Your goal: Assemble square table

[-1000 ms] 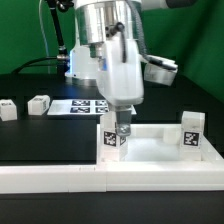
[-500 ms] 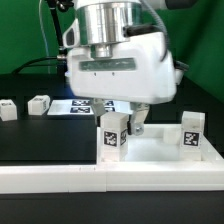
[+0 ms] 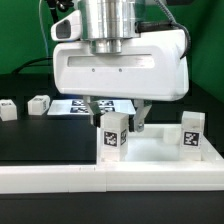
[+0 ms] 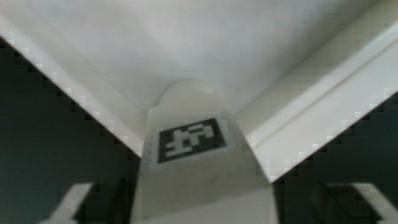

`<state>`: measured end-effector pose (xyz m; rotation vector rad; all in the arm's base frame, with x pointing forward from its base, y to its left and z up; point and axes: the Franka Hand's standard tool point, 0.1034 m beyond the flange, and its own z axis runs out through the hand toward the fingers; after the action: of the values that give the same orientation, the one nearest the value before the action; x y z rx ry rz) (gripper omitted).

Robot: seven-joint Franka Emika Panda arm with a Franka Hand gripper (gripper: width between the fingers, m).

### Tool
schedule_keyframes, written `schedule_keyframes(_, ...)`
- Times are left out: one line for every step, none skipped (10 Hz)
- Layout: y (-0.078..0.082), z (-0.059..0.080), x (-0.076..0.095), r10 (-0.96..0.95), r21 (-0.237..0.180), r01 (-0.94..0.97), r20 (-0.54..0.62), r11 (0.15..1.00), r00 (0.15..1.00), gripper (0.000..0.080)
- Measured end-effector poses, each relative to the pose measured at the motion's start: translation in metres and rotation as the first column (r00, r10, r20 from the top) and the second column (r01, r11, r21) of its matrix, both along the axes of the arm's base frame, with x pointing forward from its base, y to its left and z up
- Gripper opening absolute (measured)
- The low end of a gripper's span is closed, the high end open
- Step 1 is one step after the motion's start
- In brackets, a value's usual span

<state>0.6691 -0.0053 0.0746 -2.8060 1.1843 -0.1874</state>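
Exterior view shows the gripper (image 3: 118,117) with its jaws apart on either side of an upright white plastic leg (image 3: 113,138); whether they touch it I cannot tell. That squarish leg stands in the rimmed white square top (image 3: 160,150), at its corner toward the exterior view's left, on the black surface (image 3: 40,140). Its black-and-white square tag (image 4: 191,139) is a blocky pattern, blurred in the wrist view

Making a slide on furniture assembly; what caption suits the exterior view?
Open claw straddles an upright tagged leg at a corner of the square top.
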Motion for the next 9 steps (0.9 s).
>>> schedule_keyframes(-0.0011,-0.0008,-0.0012,-0.090,0.013,0.090,-0.008,0.996,0.996,0.0339)
schedule_keyframes(-0.0034,-0.0015,-0.0026,-0.151,0.019,0.152,-0.015,0.988,0.988,0.0339)
schedule_keyframes(-0.0033,-0.0015,-0.0027,-0.207,0.027,0.207,-0.018,0.978,0.978,0.0297)
schedule_keyframes(-0.0039,-0.0014,-0.0026,-0.282,0.037,0.282,-0.023,0.959,0.959,0.0297)
schedule_keyframes(-0.0050,-0.0012,-0.0026,-0.350,0.047,0.351,-0.029,0.935,0.936,0.0297)
schedule_keyframes(-0.0077,-0.0010,-0.0030,-0.459,0.067,0.462,-0.052,0.884,0.887,0.0297)
schedule_keyframes(-0.0074,-0.0015,-0.0027,-0.589,0.087,0.595,-0.086,0.799,0.803,0.0297)
schedule_keyframes(-0.0042,-0.0018,-0.0034,-0.689,0.098,0.699,-0.115,0.709,0.715,0.0296)
schedule_keyframes(-0.0004,-0.0011,-0.0030,-0.777,0.102,0.790,-0.143,0.604,0.613,0.0294)
